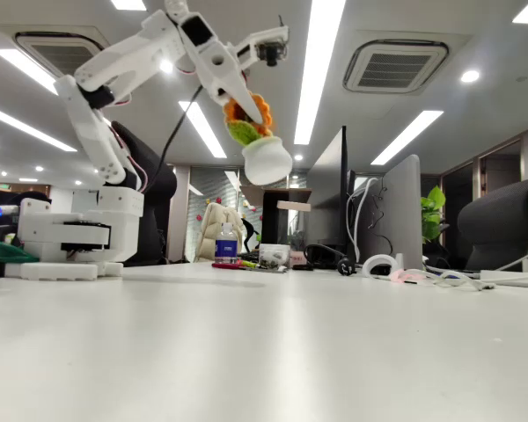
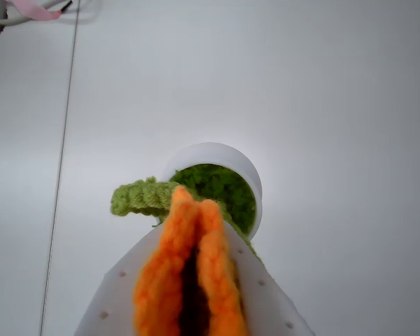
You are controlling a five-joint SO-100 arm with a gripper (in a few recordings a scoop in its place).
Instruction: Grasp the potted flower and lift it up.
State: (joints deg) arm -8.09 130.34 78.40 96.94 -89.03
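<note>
Holding potted flower (image 1: 257, 141) aloft, jaws clamped, above table (image 1: 264, 352)

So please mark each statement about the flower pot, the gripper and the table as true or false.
1. The potted flower hangs in the air above the table. True.
2. The gripper is open and holds nothing. False: it is shut on the flower's orange petals.
3. The pot is white. True.
4. The pot hangs straight upright. False: in the fixed view it is tilted.
5. A bottle stands at the far side of the table. True.
</note>
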